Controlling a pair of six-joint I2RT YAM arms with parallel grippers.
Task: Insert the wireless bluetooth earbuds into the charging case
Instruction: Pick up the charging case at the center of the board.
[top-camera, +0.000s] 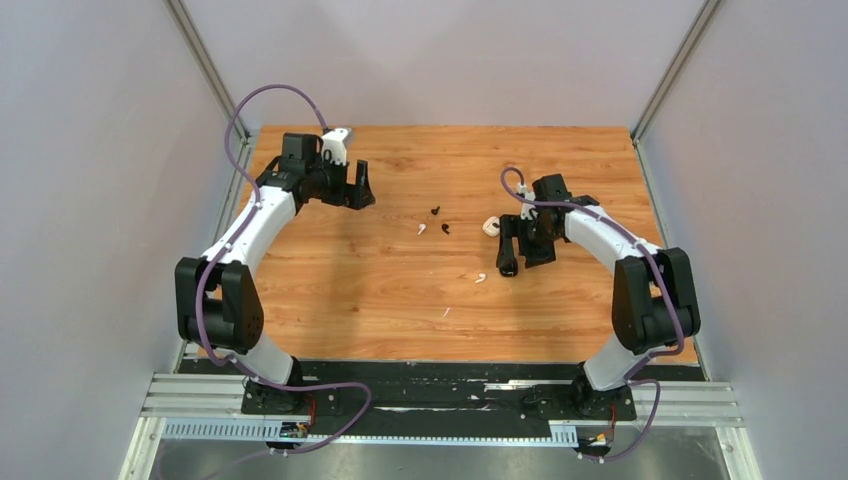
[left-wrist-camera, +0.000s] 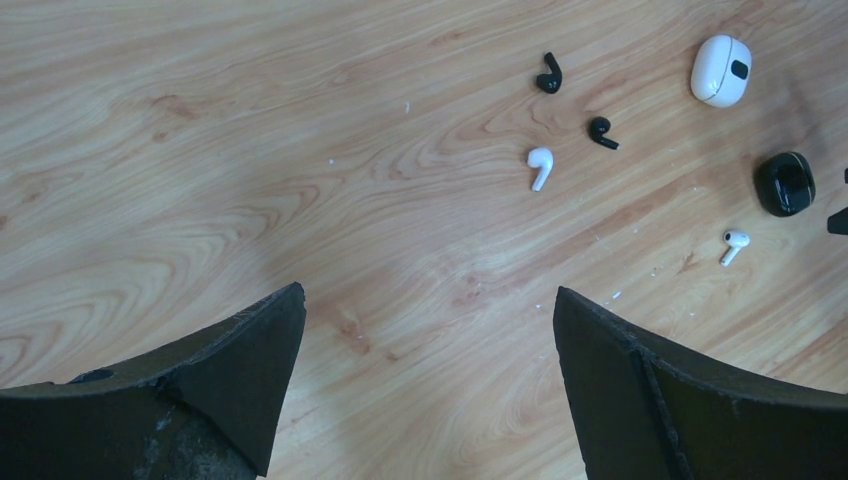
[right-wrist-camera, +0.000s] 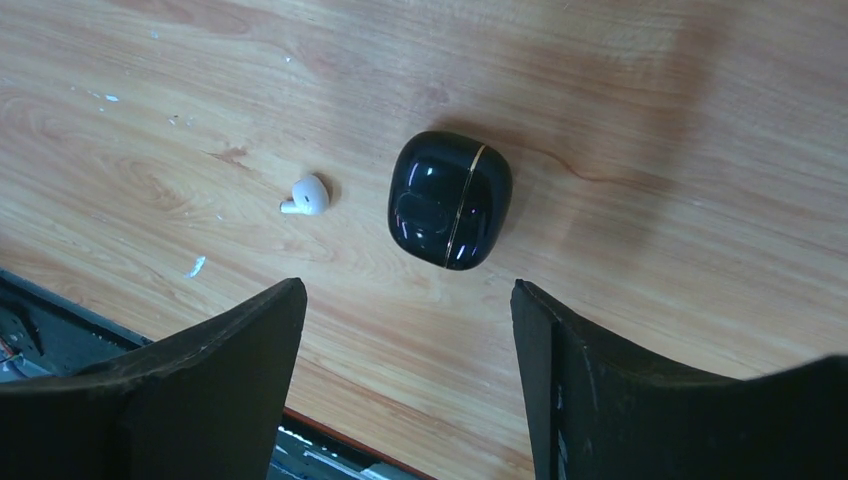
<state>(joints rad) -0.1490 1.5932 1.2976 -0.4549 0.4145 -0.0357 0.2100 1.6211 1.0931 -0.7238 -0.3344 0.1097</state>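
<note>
Two black earbuds (left-wrist-camera: 549, 75) and a white earbud (left-wrist-camera: 540, 165) lie clustered mid-surface, well ahead of the left gripper (left-wrist-camera: 428, 305), whose jaws stand wide and empty. A second white earbud (right-wrist-camera: 306, 196) lies near the closed black case (right-wrist-camera: 450, 200), which sits in line with the gap of the right gripper (right-wrist-camera: 408, 290), also spread wide and holding nothing. A closed white case (left-wrist-camera: 721, 70) rests beyond. The wooden surface (top-camera: 340, 300) is flecked with white; pale walls (top-camera: 100, 150) enclose it.

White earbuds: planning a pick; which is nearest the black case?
The white plastic earbud beside the glossy black charging case; the other white earbud lies by black earbuds.
</note>
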